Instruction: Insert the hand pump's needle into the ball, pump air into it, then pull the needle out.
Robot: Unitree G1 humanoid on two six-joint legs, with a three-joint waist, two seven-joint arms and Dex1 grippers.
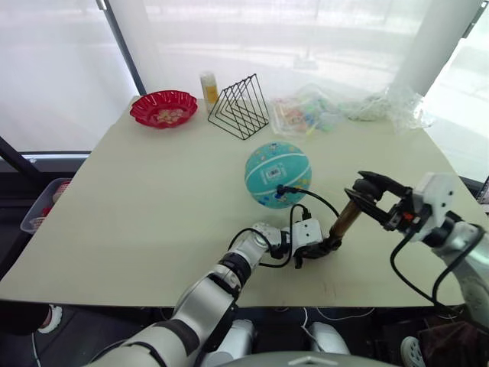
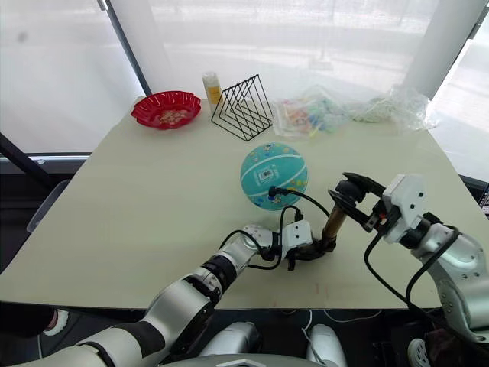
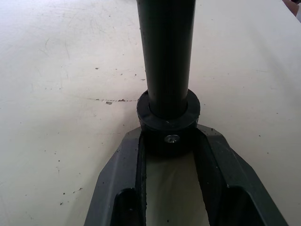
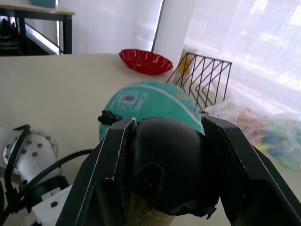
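Now the left gripper (image 1: 312, 252) pinches the slim bronze-gold hand pump's (image 1: 345, 220) black base to steady it, right gripper (image 1: 372, 197) clamping its handle for pumping, hose plugged into the round teal-blue ball (image 1: 277, 174) at its 6 o'clock.

Bright, washed-out daylight from the curtained windows (image 1: 252, 38) behind the table (image 1: 153, 214) (soft shadows, close wrist views fairly sharp).
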